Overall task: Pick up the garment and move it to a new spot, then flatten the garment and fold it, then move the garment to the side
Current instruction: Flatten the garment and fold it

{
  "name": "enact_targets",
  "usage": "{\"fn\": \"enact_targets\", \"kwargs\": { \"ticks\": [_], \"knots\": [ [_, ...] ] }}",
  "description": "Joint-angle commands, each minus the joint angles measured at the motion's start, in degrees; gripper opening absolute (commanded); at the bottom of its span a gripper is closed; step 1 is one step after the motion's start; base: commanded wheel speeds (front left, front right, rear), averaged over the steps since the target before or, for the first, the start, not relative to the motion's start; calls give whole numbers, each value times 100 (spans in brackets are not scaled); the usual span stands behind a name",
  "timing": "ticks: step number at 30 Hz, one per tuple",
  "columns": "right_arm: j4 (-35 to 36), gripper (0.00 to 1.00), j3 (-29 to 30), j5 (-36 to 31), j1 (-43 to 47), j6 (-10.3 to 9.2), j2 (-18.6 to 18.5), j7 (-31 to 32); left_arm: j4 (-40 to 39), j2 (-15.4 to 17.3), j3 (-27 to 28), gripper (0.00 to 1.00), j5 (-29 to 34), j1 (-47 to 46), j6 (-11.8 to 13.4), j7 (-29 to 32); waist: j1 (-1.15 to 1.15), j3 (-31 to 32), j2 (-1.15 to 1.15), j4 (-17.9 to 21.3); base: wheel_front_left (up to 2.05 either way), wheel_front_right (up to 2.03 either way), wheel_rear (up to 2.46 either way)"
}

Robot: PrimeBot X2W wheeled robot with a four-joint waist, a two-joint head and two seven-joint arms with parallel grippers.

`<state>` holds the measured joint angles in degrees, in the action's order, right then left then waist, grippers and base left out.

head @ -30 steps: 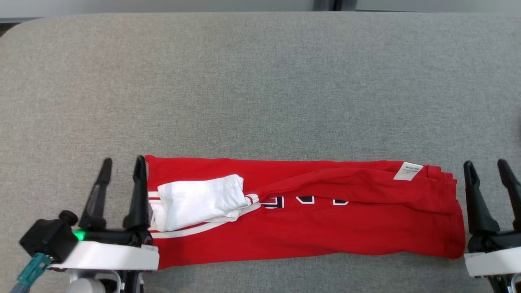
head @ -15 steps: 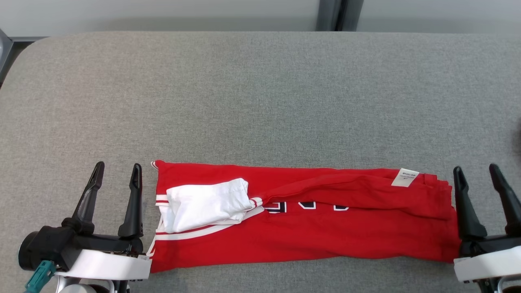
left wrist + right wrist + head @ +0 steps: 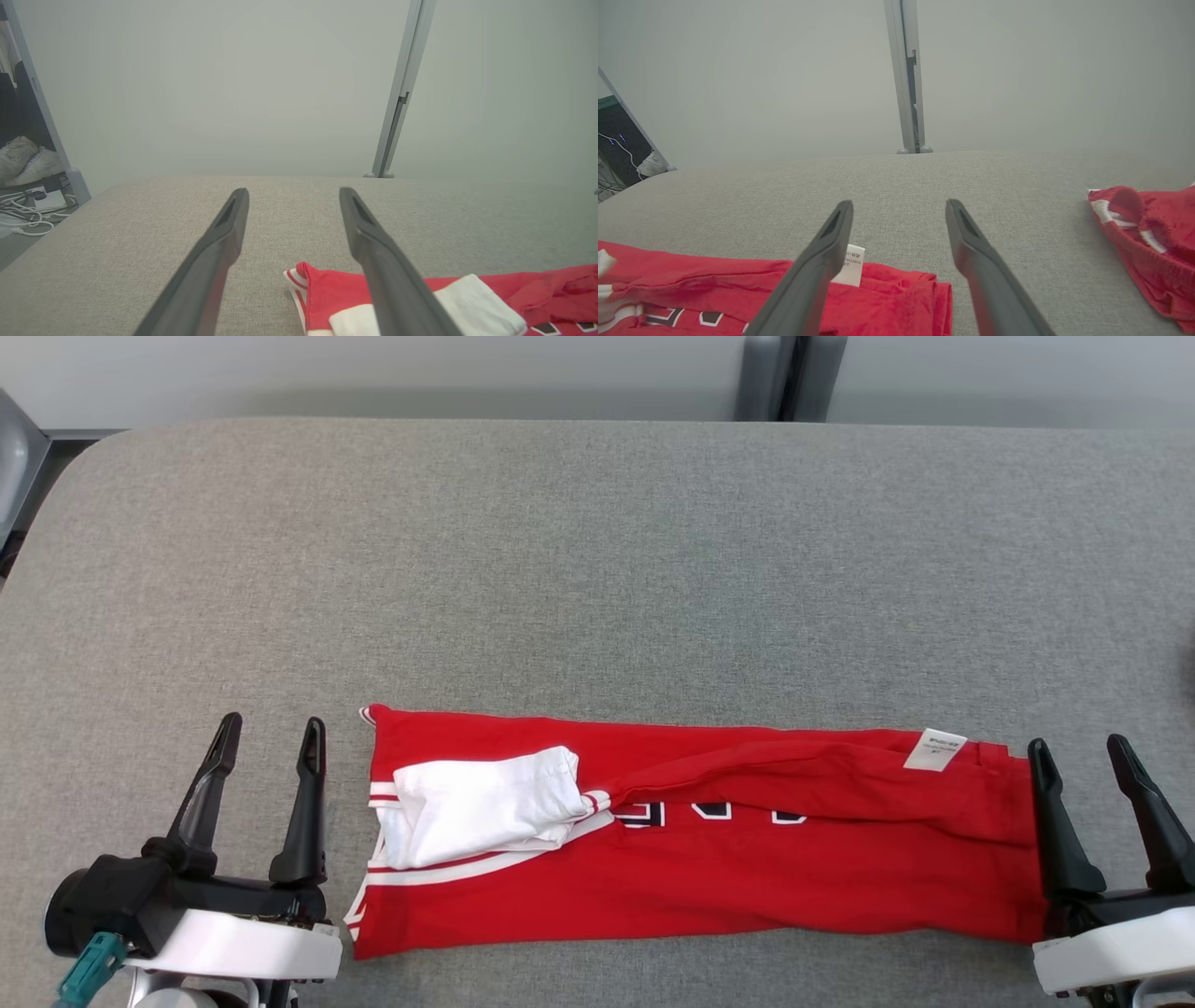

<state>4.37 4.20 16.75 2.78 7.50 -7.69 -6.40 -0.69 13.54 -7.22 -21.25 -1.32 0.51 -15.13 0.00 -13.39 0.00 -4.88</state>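
Grey padded table (image 3: 597,569) is seen stretching away to a pale wall with an upright post (image 3: 782,378) behind it; the red garment (image 3: 728,877) is laid near the front edge as a long narrow band, folded lengthwise by the look of it, with a white sleeve (image 3: 481,803) turned over its left part and a small label (image 3: 936,749) at its far right corner; its long axis is run straight from one pincer to the other, crosswise to the fingers of both. The left pincer (image 3: 273,721) is held wide and empty, the garment lying to its inner side, just beside the inner finger with a thin strip of table between; the right pincer (image 3: 1075,742) is likewise spread wide and empty, its inner finger placed at the very end of the band beside the label, though contact cannot be told. The right arm is therefore judged the nearer; each end can be reached by its own arm, so an end-to-end fold is thought to call for both. A second red cloth (image 3: 1148,247) is seen to the outer side of the right pincer, well apart from the band.
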Motion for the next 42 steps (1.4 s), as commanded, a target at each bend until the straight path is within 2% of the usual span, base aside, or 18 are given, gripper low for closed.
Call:
{"fn": "enact_targets", "kwargs": {
  "ticks": [1,5,11,22,31,32,33,34,35,42],
  "knots": [
    [-34,100,-14,41,-73,-1,-45,22,20,-26,53,100,35,-58,-34,-3,0,-17,0,-17,0,0,0],
    [-119,100,46,121,-226,-1,-146,32,40,-97,102,100,68,-149,-71,-3,0,-76,0,-63,0,0,0],
    [-670,100,300,260,-506,-1,-340,40,66,-231,113,100,155,-316,-173,-3,0,-241,0,-183,0,0,0],
    [-1952,100,-251,736,-456,-1,-279,-74,226,-427,178,100,285,-430,-309,-3,0,-353,0,-270,0,0,0],
    [-2564,100,-757,1120,-300,-1,-62,-55,272,-481,241,100,356,-492,-369,-3,0,-390,0,-263,0,0,0],
    [-2643,94,-819,1170,-302,-1,-37,-45,274,-490,253,100,359,-497,-382,-3,0,-395,0,-263,0,0,0],
    [-2712,48,-882,1217,-316,0,-22,-48,276,-498,264,100,363,-506,-394,-3,0,-402,0,-265,0,0,0],
    [-2766,35,-940,1272,-337,0,-10,-40,280,-510,274,100,370,-514,-392,-3,0,-407,0,-265,0,0,0],
    [-2806,0,-1009,1322,-356,1,-18,-33,282,-519,288,100,376,-520,-402,-3,0,-410,0,-263,0,0,0],
    [-2941,0,-855,1546,-520,-31,-426,-330,271,-561,410,100,425,-492,-444,-3,0,-399,0,-204,0,0,0]
  ]
}}
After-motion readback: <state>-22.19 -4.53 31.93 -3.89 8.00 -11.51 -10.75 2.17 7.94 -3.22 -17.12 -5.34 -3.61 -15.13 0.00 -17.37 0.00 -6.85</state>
